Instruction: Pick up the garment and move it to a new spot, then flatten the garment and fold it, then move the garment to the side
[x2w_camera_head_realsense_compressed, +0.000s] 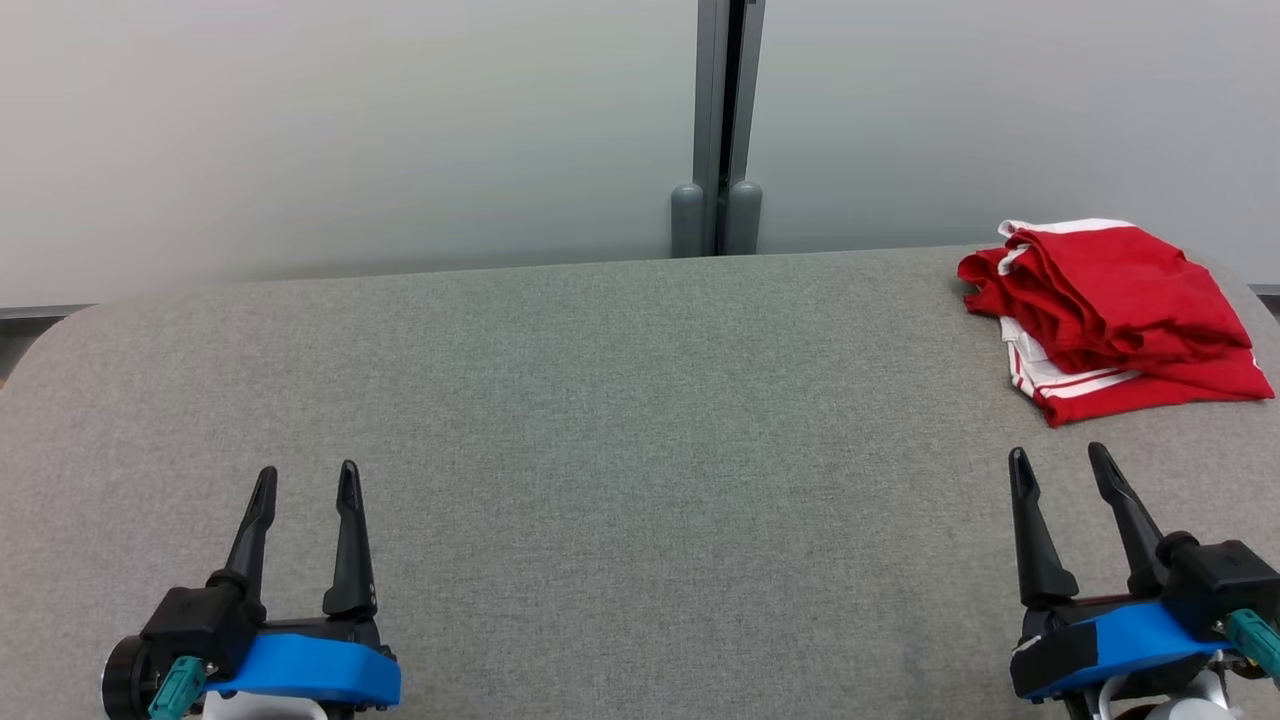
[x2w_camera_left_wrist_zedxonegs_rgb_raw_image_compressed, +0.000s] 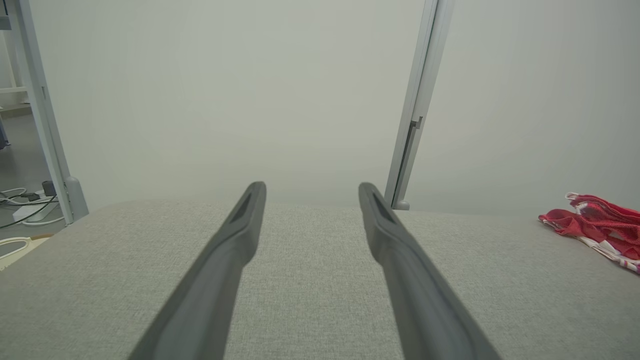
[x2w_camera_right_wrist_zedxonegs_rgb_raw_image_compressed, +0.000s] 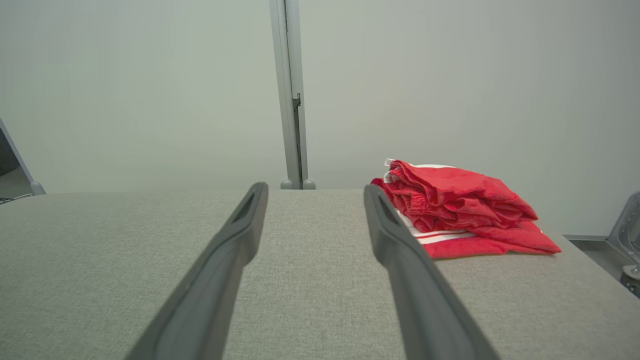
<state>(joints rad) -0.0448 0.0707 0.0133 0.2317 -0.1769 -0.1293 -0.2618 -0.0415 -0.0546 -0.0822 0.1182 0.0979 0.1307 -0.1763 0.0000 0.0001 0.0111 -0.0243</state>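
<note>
- While both claws stand spread and empty, the left claw (x2w_camera_head_realsense_compressed: 307, 473) and the right claw (x2w_camera_head_realsense_compressed: 1058, 455) touch nothing; the red cloth garment with white stripes (x2w_camera_head_realsense_compressed: 1110, 310) lies bunched in loose layers ahead of the right claw, a little to its outer side, and well apart from the left claw, far off to its right.
- Pinching just the top layer would likely peel the heap open in mid-air; a trailing hem could then drag across the grey woven tabletop with rounded corners (x2w_camera_head_realsense_compressed: 640, 400).
- Beyond the right claw the heap sits near the table's far corner; a nudge instead of a pinch may shove it over the edge.
- Fingers driven too low may catch the table covering along with the garment.
- Reaching across, the left claw has far to go; a late second grip could leave the cloth hanging lopsided and hard to flatten.
</note>
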